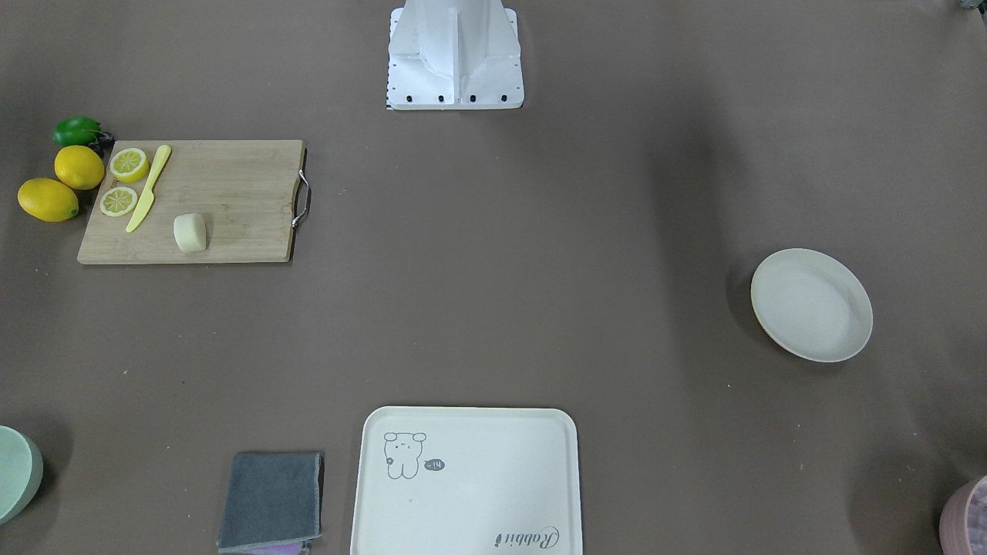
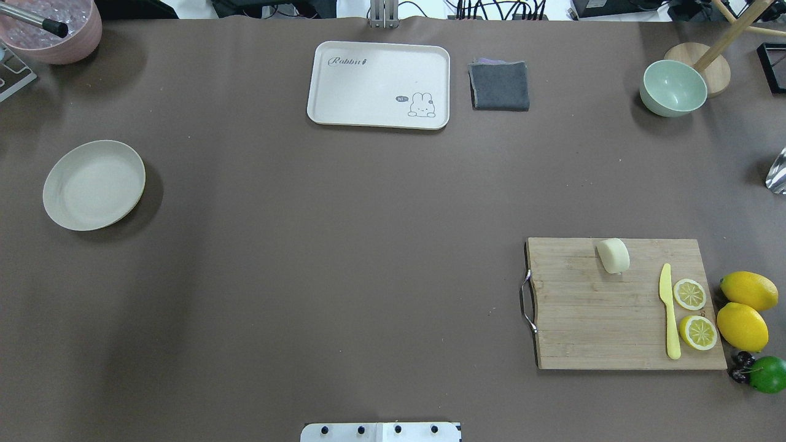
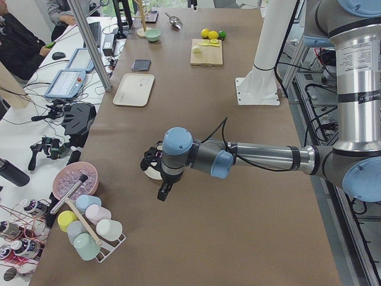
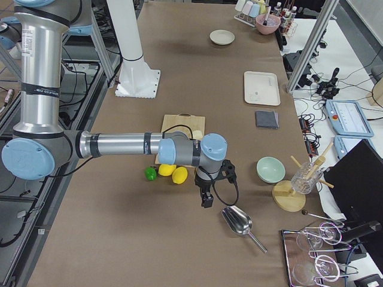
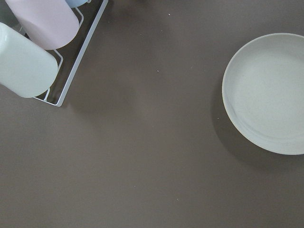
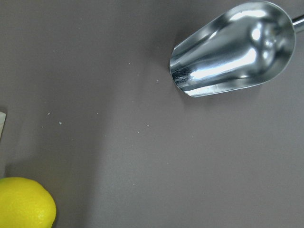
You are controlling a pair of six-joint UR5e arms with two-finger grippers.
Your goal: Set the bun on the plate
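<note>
brown table covering [image 2: 344, 245] was seen bearing the bun [image 2: 613, 255] on a cutting board [image 2: 589, 319], nearer the right gripper [image 4: 205, 199]; the plate [image 2: 94, 185] lay by the left gripper [image 3: 164, 190]; both jaws were open.

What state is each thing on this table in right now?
bun: on the cutting board, untouched
plate: empty
tray: empty
green bowl: upright, empty
cloth: folded
scoop: lying flat, empty
left gripper: hovers near the plate; open
right gripper: hovers near the scoop; open
</note>
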